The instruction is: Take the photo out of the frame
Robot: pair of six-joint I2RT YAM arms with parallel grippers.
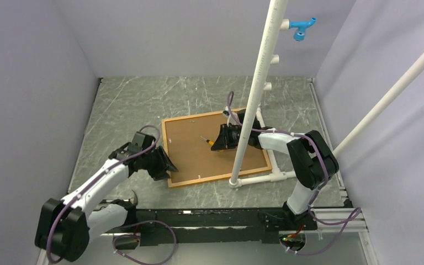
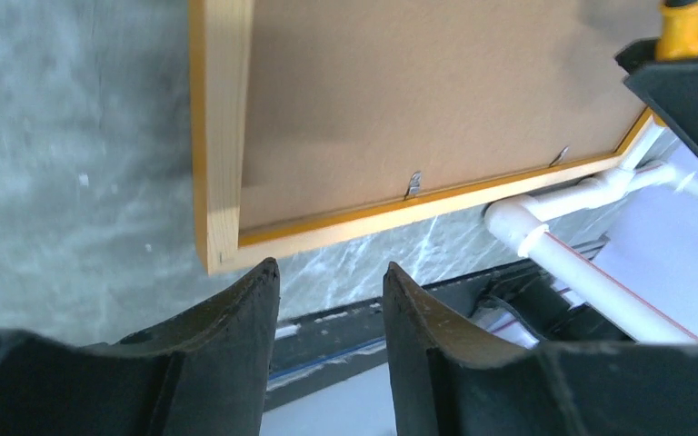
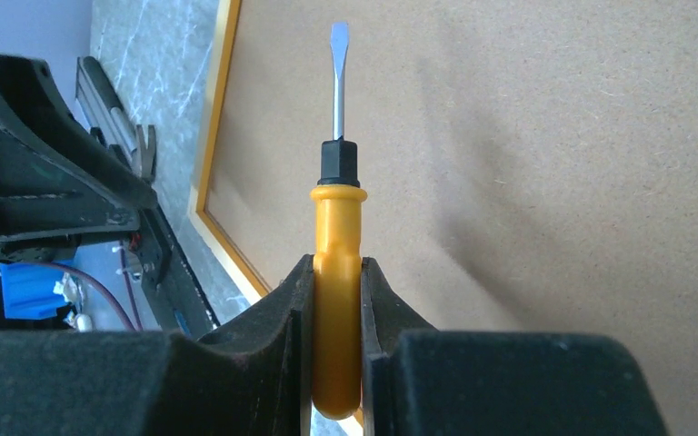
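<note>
Frame (image 1: pixel 221 176) lies flat mid-table (image 1: pixel 132 105), back side up, turned slightly so its far-right corner sits farthest away. Brown board (image 1: pixel 193 152) fills it edge to edge. Photo hidden under the board, not seen in any view.

Left gripper (image 1: pixel 165 165) is at the frame's near-left corner. In the wrist view its jaws stand apart with nothing between them (image 2: pixel 332 272), tips just off the wooden corner (image 2: pixel 223 136). Cannot tell if they touch it. Two small metal tabs (image 2: pixel 413 183) stick up along the near inner edge, on the board (image 2: pixel 436 91).

Right gripper (image 1: pixel 216 144) is over the board's right half, clamped on the screwdriver (image 1: pixel 207 140). In the wrist view the pads (image 3: pixel 377 291) pinch the orange handle (image 3: pixel 337 227), and the flat blade points straight up the picture. Blade is above the board (image 3: pixel 554 136); contact unclear.

White pipe stand (image 1: pixel 254 83) rises at the frame's right side, its foot just off the near-right corner.
</note>
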